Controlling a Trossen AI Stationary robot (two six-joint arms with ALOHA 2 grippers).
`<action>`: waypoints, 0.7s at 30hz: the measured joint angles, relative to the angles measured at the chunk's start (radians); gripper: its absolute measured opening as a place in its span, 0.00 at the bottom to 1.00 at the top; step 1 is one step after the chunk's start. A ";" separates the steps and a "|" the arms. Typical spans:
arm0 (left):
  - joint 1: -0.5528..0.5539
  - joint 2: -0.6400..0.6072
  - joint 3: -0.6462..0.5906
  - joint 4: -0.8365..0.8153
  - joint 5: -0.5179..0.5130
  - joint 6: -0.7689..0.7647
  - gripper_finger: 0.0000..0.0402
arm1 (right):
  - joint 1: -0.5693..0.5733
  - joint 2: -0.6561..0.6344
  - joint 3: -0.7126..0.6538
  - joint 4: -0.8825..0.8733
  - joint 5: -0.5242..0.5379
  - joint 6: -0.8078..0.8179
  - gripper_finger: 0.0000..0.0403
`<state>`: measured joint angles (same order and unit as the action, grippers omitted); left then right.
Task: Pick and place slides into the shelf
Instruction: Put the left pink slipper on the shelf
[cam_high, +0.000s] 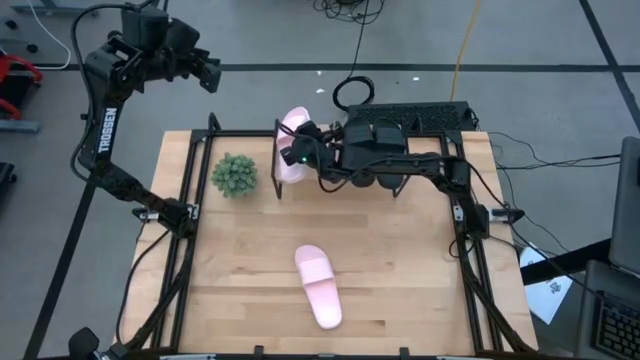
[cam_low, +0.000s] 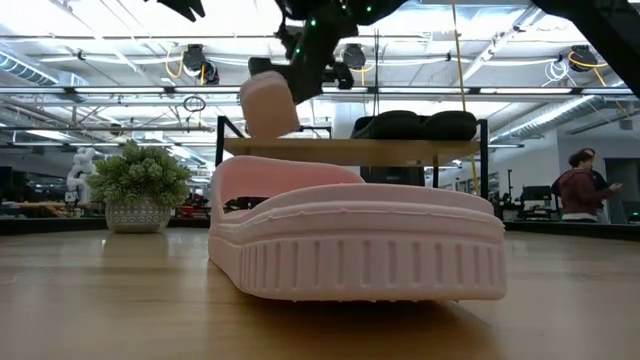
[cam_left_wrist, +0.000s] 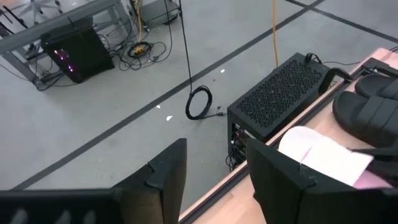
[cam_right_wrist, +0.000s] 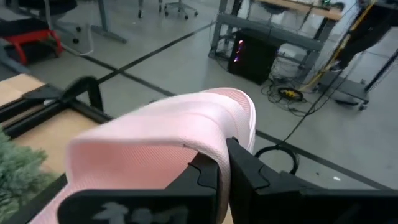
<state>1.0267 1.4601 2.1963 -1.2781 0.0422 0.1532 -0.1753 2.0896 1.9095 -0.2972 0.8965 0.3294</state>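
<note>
My right gripper (cam_high: 298, 150) reaches in from the right and is shut on one light pink slide (cam_low: 268, 103), which hangs just above the left end of the shelf (cam_low: 330, 150). Whether the slide touches the shelf's plank, I cannot tell. Two black slides (cam_low: 415, 125) rest sole-down on the right part of the shelf top, under my right arm in the high view. The other pink slide (cam_high: 320, 285) lies sole-down on the table near its front edge. My left gripper (cam_high: 208, 74) is raised beyond the table's far left corner, open, with nothing between its fingers (cam_left_wrist: 168, 168). My right gripper pinches the pink slide's wide strap (cam_right_wrist: 186, 134) between its two shut fingers (cam_right_wrist: 239, 165), at the strap's edge. The fingers come from the table's right, slanting slightly down. The slide hangs tilted below and beside them, one end down over the shelf's left end.
A potted green plant (cam_high: 234, 175) stands on the table left of the shelf. A black perforated case (cam_high: 420, 113) sits behind the table's far edge. Black frame rails (cam_high: 185, 215) run along both table sides. A person (cam_low: 580, 188) stands far off in the room.
</note>
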 joint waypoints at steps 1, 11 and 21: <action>0.000 0.000 0.000 0.000 0.000 0.000 0.42 | -0.001 0.009 0.000 0.006 -0.010 0.002 0.00; 0.000 0.000 0.000 0.000 0.001 0.002 0.42 | -0.003 0.037 0.000 -0.001 -0.021 0.025 0.00; 0.000 0.000 0.000 0.000 0.002 0.000 0.42 | -0.012 0.036 0.000 -0.015 -0.058 0.049 0.00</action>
<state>1.0264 1.4605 2.1963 -1.2781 0.0437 0.1533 -0.1869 2.1254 1.9091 -0.3120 0.8387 0.3786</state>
